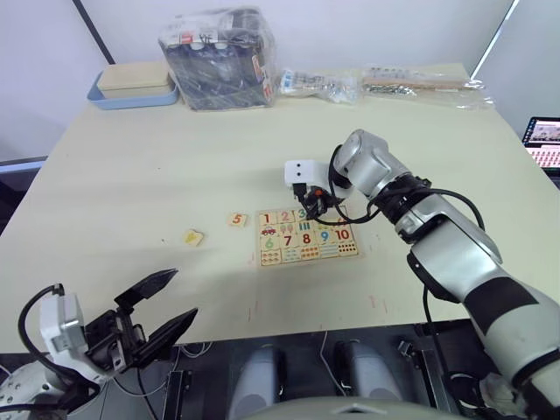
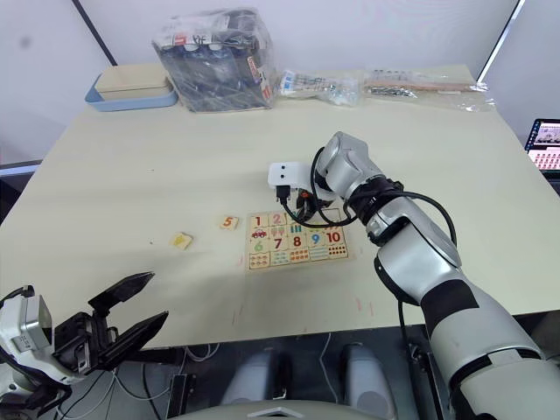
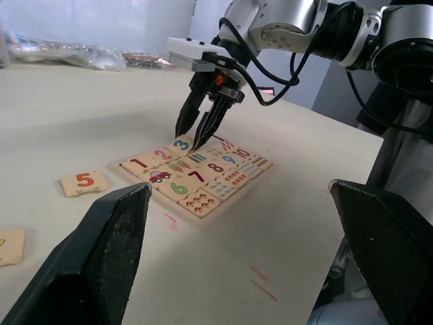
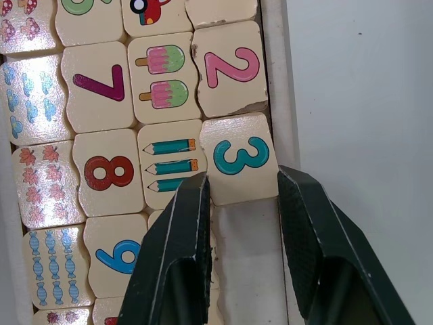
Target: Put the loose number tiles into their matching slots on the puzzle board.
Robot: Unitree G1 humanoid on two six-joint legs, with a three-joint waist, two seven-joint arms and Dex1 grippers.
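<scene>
While the 3 tile (image 4: 241,157) sits in the puzzle board's (image 1: 307,235) top row beside the 2, the right hand (image 4: 240,203) hovers just over its edge, fingers narrowly apart, and the loose 5 tile (image 1: 237,220) lies nearer the wide-open left hand (image 1: 166,307).

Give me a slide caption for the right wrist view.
Right gripper, fingers open, straddles the edge of the 3 tile seated beside the 2 tile on the puzzle board.

pale tile (image 1: 193,237) marking unreadable, maybe face-down; puzzle board (image 4: 274,81) cropped.
</scene>
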